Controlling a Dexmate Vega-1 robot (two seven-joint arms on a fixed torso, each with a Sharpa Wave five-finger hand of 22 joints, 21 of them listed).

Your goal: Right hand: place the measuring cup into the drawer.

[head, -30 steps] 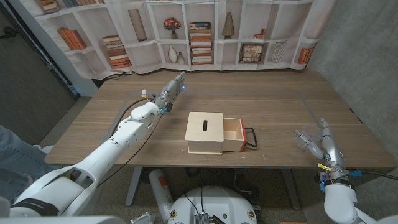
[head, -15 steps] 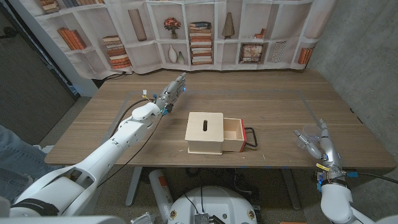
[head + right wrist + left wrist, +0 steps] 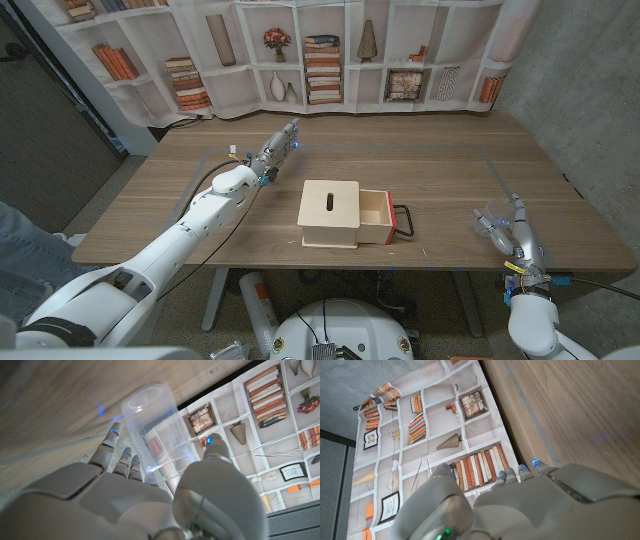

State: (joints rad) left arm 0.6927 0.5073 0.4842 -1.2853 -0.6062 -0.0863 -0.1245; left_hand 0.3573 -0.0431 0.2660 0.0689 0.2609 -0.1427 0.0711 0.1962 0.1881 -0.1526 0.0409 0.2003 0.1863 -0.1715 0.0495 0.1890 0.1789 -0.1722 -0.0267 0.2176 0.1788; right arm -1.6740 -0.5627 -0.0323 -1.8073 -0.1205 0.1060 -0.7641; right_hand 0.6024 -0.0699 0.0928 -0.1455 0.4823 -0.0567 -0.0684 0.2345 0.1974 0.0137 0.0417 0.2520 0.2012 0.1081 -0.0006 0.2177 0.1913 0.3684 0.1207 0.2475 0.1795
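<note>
Clear measuring cup (image 3: 155, 430) gripped in the right robot hand (image 3: 513, 228), near right on the counter (image 3: 440, 160).
It looks light, stiff and slick, so hold it around the wall; the drawer (image 3: 376, 215) lies open to the left. Left robot hand (image 3: 278, 145) released.

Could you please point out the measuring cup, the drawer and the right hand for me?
measuring cup (image 3: 155, 430): right wrist view, on its clear side wall.
drawer (image 3: 376, 212): head view, on the open tray's inside.
right hand (image 3: 518, 230): head view, on the middle of the hand.
</note>
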